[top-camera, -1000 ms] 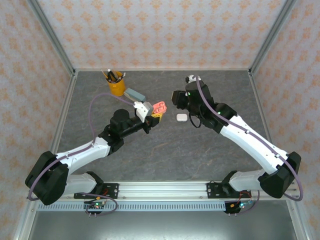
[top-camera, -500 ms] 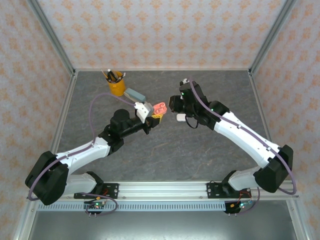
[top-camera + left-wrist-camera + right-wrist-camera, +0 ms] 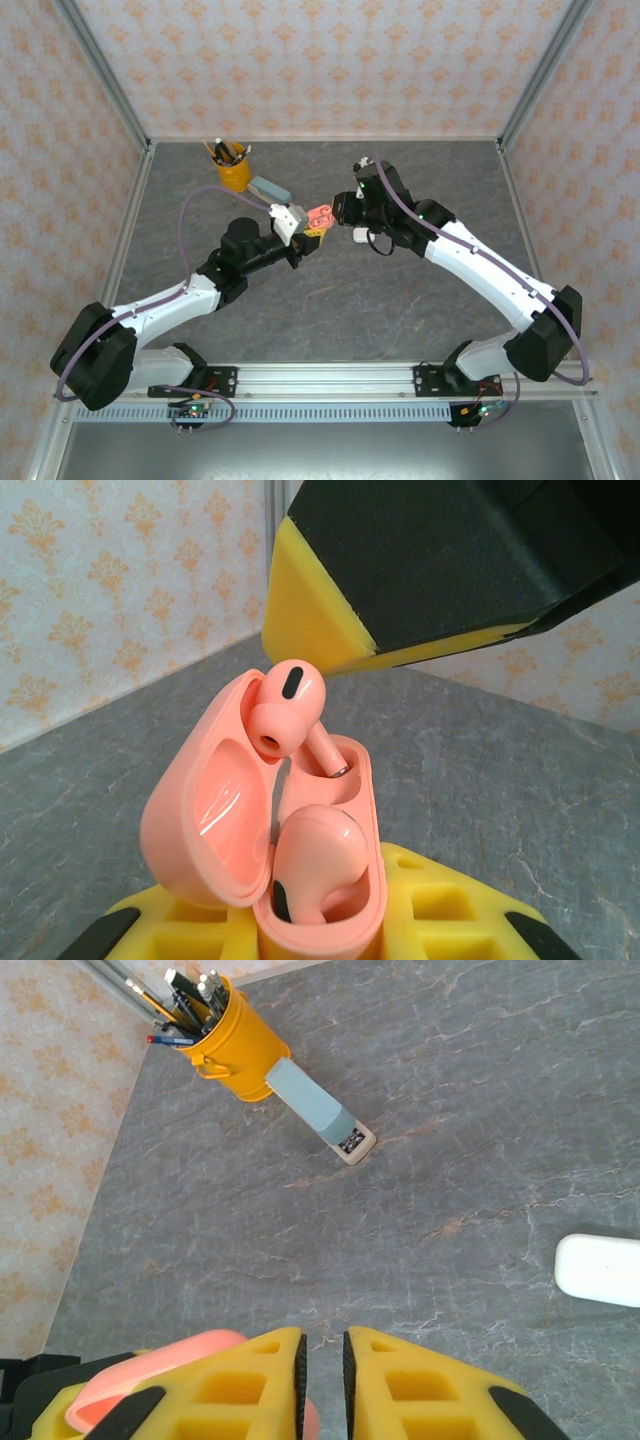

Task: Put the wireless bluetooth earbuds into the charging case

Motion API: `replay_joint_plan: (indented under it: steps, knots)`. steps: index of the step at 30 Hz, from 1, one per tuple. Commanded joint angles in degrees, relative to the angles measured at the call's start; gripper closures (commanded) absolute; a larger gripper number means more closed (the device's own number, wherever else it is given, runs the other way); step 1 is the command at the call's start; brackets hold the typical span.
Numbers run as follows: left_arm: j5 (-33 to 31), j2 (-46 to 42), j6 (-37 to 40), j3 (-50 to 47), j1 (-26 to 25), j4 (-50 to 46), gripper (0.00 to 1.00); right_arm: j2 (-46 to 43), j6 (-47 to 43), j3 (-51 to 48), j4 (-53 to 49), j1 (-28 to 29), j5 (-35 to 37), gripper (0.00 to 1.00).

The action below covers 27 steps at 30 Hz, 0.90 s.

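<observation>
Left gripper (image 3: 315,224) is clamped on the open pink case (image 3: 215,815), held off the table (image 3: 480,1110) with the lid swung to 9 o'clock in the left wrist view. Near well: one pink earbud (image 3: 315,855) looks fully seated. Far well: the second pink earbud (image 3: 285,708) is only half in. Its stem is down in the socket and its head stands proud, so the long axis runs roughly 11 to 5 o'clock, tilted towards the lid.

Right gripper (image 3: 324,1345) sits directly above that proud head, at its 12 to 1 o'clock, touching or just off it; can't tell which. Its fingers are pressed nearly together with a thin slit, and I see nothing pinched between them.

My read: the next move is a short push along the stem axis. It's the right arm's job, since the left is only the fixture. Risk: an off-axis push tips the bud onto the lid.

Further out: white case (image 3: 600,1270) on the table at 5 o'clock of the right gripper in the top view, then stapler (image 3: 318,1112) and pencil cup (image 3: 225,1045) at 9 to 10 o'clock.

Versus a second ago: the right arm has moved slightly in and down, from already close beside the pink case. Left arm and pink case haven't moved.
</observation>
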Motion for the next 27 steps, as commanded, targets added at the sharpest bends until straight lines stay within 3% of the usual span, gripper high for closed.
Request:
replay_joint_plan:
  steps: [1,11,18,27]
  knots:
    - [0.7,0.8,0.7,2.3,-0.5,0.6,1.0,0.1,-1.1,1.5,-0.8,-0.3,-2.4,0.82]
    - [0.5,1.1,0.6,2.5,-0.5,0.6,1.0,-2.1,-2.6,-0.6,-2.6,-0.3,-3.8,0.82]
    - [0.6,0.7,0.6,2.5,-0.5,0.3,1.0,-4.9,-3.1,-1.9,-3.7,-0.3,1.9,0.82]
    - [0.7,0.8,0.3,2.4,-0.6,0.2,1.0,-4.0,-3.7,2.6,-3.9,-0.3,1.7,0.82]
